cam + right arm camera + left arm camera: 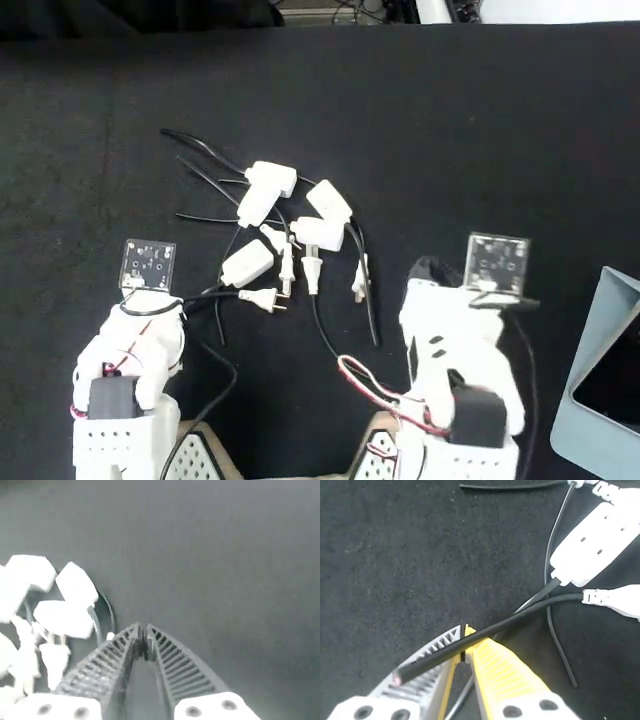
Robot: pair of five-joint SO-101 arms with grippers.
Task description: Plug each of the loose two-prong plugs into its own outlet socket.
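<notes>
Several white outlet sockets [270, 182] and two-prong plugs [311, 268] with black cords lie tangled in the middle of the black table. My left gripper [465, 632] is shut with nothing in it, under the black cord [530, 612] of one white plug [620, 600], which lies beside a white socket block [597, 545]. From above, that plug [262, 298] lies just right of the left arm [135, 345]. My right gripper [145, 640] is shut with nothing in it, above bare cloth to the right of the pile. White sockets [75, 585] and a plug [52, 657] show beyond it.
A grey-blue container [605, 390] stands at the table's right edge, close to the right arm [465, 350]. Loose black cords [200, 150] trail out toward the back left of the pile. The table's far edge [320, 25] runs along the back.
</notes>
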